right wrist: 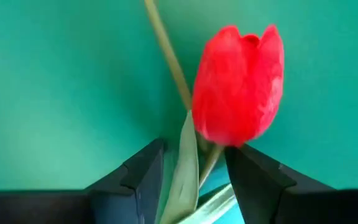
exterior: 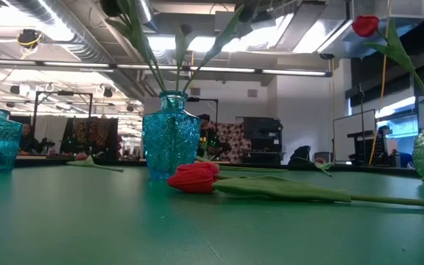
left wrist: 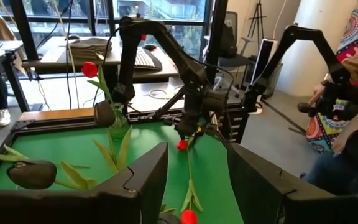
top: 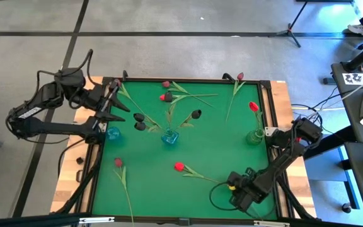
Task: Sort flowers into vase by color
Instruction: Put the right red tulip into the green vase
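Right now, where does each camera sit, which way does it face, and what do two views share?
High: above the table, straight down; both arms show.
Low: at mat level, across at blue vase and red tulip; no arm.
Left wrist: on left arm, facing the right arm; open left gripper shows.
Right wrist: close over a red head; open right gripper shows.
Shared: high and low show that vase and tulip.

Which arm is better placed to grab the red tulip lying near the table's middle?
Right. Its open tool sits astride that red tulip's stem, while the left tool hangs over the table's left edge.
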Tool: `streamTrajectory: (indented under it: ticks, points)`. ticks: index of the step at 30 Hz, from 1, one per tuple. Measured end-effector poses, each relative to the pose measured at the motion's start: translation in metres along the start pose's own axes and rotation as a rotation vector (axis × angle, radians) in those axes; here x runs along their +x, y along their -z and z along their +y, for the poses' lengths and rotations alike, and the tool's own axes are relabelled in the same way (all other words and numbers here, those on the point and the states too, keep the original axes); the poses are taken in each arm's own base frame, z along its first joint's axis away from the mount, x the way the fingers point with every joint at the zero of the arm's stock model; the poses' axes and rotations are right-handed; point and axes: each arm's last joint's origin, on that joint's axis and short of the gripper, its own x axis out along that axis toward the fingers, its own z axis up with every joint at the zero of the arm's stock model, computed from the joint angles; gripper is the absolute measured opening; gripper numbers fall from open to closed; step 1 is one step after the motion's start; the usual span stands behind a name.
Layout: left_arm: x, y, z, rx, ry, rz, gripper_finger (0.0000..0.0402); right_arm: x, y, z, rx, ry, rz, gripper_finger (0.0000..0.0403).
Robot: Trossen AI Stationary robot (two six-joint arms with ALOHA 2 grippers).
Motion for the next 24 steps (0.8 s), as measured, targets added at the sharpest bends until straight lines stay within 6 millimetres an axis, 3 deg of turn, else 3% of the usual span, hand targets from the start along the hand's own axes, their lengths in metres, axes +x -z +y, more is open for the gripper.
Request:
streamTrajectory:
  ticks: [4,9,11,14,19,24]
  points:
    - [-0.003,0.001,-0.002,0.0,0.0,0.0,0.0163,0.0,-0.011,-0.002,0.024,0.014,0.015,0.0118]
    - [-0.01,0.003,-0.006,-0.001,0.0,0.002,0.0163,-0.001,-0.023,-0.005,0.01,0.013,0.033,0.002]
    - [-0.012,0.003,-0.008,0.004,0.0,-0.005,0.0163,-0.007,-0.029,-0.006,0.028,-0.012,0.009,0.0014]
    - [-0.017,0.003,-0.011,0.013,-0.001,-0.019,0.0163,-0.029,-0.04,-0.011,0.064,-0.055,-0.038,0.0025]
    - [-0.021,0.002,-0.013,0.022,-0.002,-0.034,0.0163,-0.083,-0.055,-0.028,0.081,-0.156,-0.204,0.0008]
    - [-0.021,0.001,-0.013,0.028,-0.002,-0.042,0.0163,-0.13,-0.058,-0.051,0.028,-0.307,-0.314,0.0021]
